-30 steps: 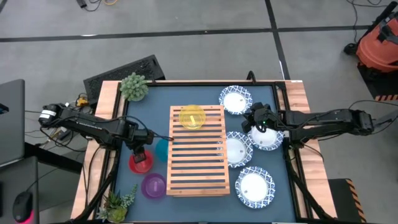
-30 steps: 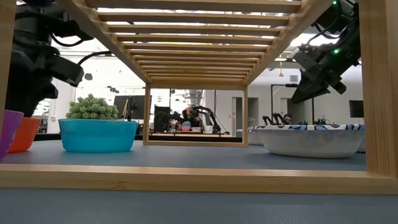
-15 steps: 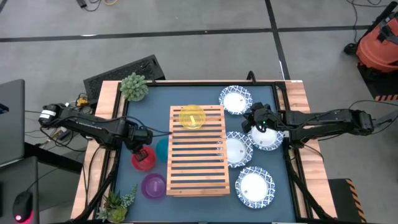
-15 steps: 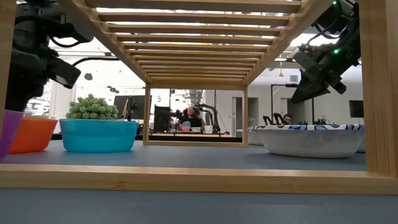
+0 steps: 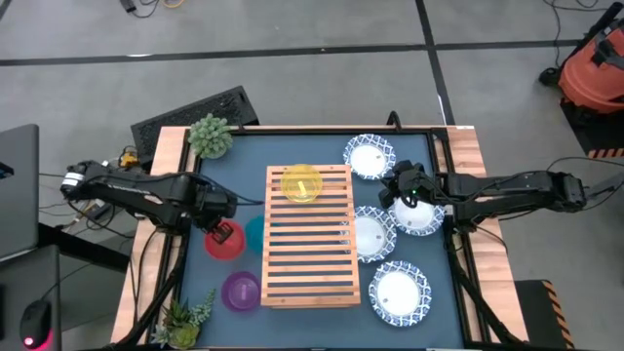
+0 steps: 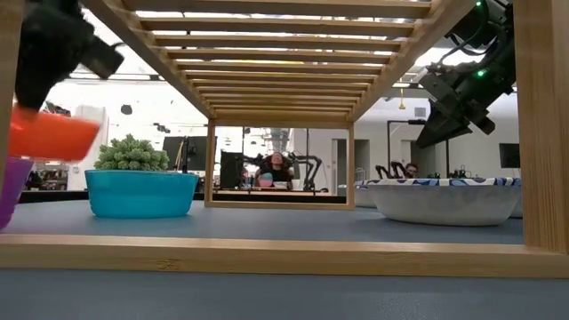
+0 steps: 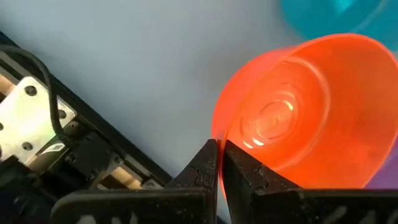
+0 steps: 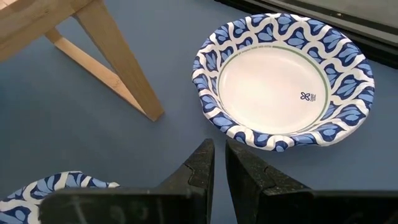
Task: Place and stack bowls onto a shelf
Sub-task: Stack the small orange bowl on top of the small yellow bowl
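In my left gripper point(image 7: 221, 163) is the red bowl point(image 5: 226, 244), held in the air near the table's left edge; the low view shows this bowl point(image 6: 49, 133) tilted, clear of the table. The teal bowl point(image 5: 255, 232) stands on the table between it and the light-wood shelf point(image 5: 310, 255). A yellow bowl point(image 5: 301, 183) sits on the shelf's far end. The purple bowl point(image 5: 241, 291) stands near the shelf's near left corner. My right gripper point(image 8: 219, 163) hovers above a white dish point(image 5: 423, 216) at the right, its fingers a narrow gap apart with nothing between them. My left gripper pinches the red bowl's rim point(image 7: 219, 140) between its two fingers, one finger inside the bowl and one outside. The fingers come from above, pointing down. The bowl hangs tilted below them, lifted clear of the table.
Three more white dishes with blue rims lie right of the shelf: point(image 5: 370, 156), point(image 5: 369, 234), point(image 5: 400, 291). Small green plants stand at the far left corner point(image 5: 210, 135) and the near left corner point(image 5: 183, 317). Wooden rails point(image 5: 166, 244) edge the table.
My left gripper has risen and rolled about its own axis, taking the red bowl with it. The bowl stood on the table beside the teal bowl a second ago; now it hangs tilted, clear of the table. My right arm has kept still.
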You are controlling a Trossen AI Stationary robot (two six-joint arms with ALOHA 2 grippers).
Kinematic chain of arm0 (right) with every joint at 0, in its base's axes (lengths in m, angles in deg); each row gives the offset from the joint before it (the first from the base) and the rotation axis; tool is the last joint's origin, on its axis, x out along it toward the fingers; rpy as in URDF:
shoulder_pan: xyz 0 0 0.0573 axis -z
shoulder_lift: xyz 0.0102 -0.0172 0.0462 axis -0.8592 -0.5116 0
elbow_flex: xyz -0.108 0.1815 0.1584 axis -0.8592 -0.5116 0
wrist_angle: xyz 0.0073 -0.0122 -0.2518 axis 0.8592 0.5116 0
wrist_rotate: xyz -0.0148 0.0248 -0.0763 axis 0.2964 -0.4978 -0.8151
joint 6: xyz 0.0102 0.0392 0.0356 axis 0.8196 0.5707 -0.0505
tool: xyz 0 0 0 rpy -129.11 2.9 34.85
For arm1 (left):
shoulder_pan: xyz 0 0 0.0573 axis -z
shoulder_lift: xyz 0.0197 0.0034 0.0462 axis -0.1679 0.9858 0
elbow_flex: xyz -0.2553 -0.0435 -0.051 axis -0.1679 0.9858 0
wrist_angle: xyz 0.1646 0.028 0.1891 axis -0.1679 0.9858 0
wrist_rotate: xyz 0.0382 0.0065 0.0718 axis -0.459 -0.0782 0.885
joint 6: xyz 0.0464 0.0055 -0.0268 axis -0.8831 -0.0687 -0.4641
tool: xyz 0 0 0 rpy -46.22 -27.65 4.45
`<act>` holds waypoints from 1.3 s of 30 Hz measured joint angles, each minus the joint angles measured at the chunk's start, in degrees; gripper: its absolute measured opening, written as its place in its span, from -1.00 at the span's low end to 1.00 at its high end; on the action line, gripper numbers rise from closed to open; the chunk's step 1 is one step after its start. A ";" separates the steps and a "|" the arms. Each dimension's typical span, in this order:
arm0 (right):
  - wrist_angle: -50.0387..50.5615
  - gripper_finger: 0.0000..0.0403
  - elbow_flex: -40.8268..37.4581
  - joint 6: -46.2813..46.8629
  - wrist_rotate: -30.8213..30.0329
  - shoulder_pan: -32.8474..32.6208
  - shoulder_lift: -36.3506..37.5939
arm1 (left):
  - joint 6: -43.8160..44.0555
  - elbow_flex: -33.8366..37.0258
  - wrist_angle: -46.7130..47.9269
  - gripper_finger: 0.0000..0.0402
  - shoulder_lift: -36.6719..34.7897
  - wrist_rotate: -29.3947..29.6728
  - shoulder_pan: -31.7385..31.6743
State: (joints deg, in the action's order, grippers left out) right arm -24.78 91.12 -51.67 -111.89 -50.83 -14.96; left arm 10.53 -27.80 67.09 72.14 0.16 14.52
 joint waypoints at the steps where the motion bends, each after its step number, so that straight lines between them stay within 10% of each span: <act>1: 0.00 -0.66 0.00 0.00 0.00 0.00 0.00 | 0.99 -1.70 0.77 -1.00 0.00 0.67 -0.26; 22: 0.00 -0.66 0.00 -0.04 -0.11 0.00 0.00 | 9.01 -21.66 2.16 -1.00 -0.02 21.14 -7.74; 39: 0.00 -0.66 0.00 -0.02 -0.09 0.00 0.00 | 1.50 -21.72 -33.45 -1.00 2.47 10.44 -18.80</act>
State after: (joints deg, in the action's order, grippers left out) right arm -24.78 91.12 -51.69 -111.97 -50.83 -14.96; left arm 12.03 -49.52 33.64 74.61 10.59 -4.28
